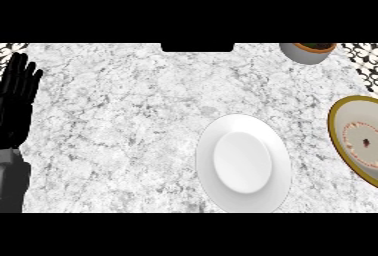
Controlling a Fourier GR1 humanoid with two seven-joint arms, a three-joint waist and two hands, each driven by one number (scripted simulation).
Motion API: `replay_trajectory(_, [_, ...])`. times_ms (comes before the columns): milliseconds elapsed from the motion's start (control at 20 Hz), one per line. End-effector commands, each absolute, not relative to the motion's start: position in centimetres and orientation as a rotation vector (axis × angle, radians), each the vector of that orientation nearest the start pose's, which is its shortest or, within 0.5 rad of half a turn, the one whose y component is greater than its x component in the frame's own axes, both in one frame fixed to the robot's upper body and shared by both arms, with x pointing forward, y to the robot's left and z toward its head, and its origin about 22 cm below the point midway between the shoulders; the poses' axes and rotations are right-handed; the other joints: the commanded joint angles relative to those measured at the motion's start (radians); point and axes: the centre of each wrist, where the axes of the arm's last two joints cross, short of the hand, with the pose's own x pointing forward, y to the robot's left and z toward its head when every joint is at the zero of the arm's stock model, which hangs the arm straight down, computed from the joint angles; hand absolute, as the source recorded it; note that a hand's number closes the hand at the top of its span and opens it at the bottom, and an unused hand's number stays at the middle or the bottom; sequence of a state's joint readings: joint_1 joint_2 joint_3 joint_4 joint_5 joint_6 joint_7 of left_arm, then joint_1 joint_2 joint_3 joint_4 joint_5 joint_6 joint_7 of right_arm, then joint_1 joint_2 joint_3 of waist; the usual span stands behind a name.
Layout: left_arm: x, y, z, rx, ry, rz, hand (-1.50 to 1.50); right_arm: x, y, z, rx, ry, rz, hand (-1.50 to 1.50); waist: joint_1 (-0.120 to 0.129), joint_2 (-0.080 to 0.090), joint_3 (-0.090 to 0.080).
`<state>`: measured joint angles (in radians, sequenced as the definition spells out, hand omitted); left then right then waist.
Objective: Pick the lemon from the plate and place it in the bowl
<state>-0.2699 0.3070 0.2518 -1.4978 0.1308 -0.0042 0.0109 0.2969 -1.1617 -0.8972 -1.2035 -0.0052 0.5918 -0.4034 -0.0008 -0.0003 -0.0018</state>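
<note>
While my left hand (18, 95) rests open at the counter's left edge, fingers straight and holding nothing, my right hand is out of view. No lemon shows on the round white plate (243, 162) or in the gold-rimmed bowl (356, 137) beside it. I'd judge finding the lemon comes before any reach.

Open marble counter (118, 125) left of plate (242, 162); bowl (354, 137) far right.

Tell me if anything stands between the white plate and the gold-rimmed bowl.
Nothing visible does: only bare counter separates the plate from the bowl. No lemon shows on the plate.
</note>
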Motion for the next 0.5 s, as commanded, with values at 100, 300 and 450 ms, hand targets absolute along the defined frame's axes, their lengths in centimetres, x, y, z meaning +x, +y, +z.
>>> replay_trajectory(100, [29.4,31.9,8.8,0.246,-1.774,0.04,0.0,15.2,-54.7,26.6,-0.862,-1.386,0.669,1.5,0.009,0.0,0.001])
replay_trajectory(300, [30.2,32.2,9.2,0.23,-1.784,0.013,0.0,18.6,-51.1,23.7,-0.808,-1.358,0.695,1.5,0.017,0.003,0.001])
replay_trajectory(450, [30.1,32.0,8.1,0.247,-1.785,0.024,0.0,20.2,-49.3,23.2,-0.809,-1.318,0.71,1.5,0.01,0.002,0.001])
